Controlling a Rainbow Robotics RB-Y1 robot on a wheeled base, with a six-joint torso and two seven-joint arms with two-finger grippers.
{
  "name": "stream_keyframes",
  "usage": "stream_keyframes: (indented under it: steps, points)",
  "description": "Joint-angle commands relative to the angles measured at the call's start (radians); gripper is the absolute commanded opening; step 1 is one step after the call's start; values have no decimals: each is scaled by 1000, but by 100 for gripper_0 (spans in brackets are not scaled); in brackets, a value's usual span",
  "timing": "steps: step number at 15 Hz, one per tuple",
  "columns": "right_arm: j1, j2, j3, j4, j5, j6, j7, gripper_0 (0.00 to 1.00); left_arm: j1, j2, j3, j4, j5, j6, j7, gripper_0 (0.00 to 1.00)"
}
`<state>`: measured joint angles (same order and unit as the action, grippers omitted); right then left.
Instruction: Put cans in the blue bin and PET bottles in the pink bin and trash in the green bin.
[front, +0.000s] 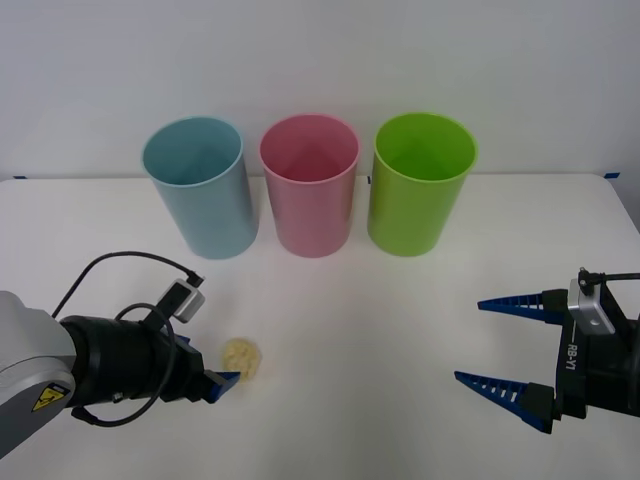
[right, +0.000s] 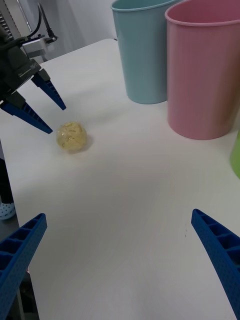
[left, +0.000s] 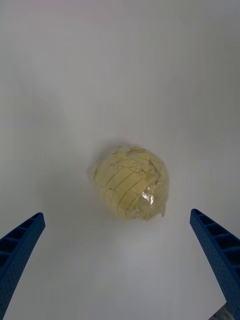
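The trash (front: 242, 357), a small pale yellow wrinkly ball, lies on the white table (front: 360, 320) in front of the blue bin (front: 200, 185). My left gripper (front: 215, 365) is open and low over the table, its fingertips just short of the ball. In the left wrist view the trash (left: 132, 182) sits a little beyond the two spread blue fingers. The pink bin (front: 310, 185) stands in the middle of the row and the green bin (front: 420, 185) to its right. My right gripper (front: 469, 340) is open at the right, holding nothing. No cans or PET bottles are in view.
The three bins stand upright side by side near the table's far edge. In the right wrist view the left gripper (right: 55, 119) points at the trash (right: 71, 136), with the blue bin (right: 145, 55) and pink bin (right: 205, 75) behind.
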<state>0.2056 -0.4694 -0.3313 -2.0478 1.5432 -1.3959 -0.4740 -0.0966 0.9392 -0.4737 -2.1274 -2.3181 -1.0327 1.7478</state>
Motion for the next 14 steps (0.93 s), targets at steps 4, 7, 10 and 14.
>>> stream_keyframes:
  steps: [4, 7, 10, 14]
  points:
    - [0, 0, 0, 0, 0, 0, 0, 100, -14, -45, -29, 15, -41, -27, 1, 100]
    - [0, 0, 0, 0, 0, 0, 0, 100, -25, -77, -39, 35, -63, -49, 1, 100]
    - [0, 0, 0, 0, 0, 0, 0, 100, -32, -132, -39, 69, -122, -67, 1, 100]
    - [0, 0, 0, 0, 0, 0, 0, 100, -45, -146, -66, 83, -158, -67, 1, 100]
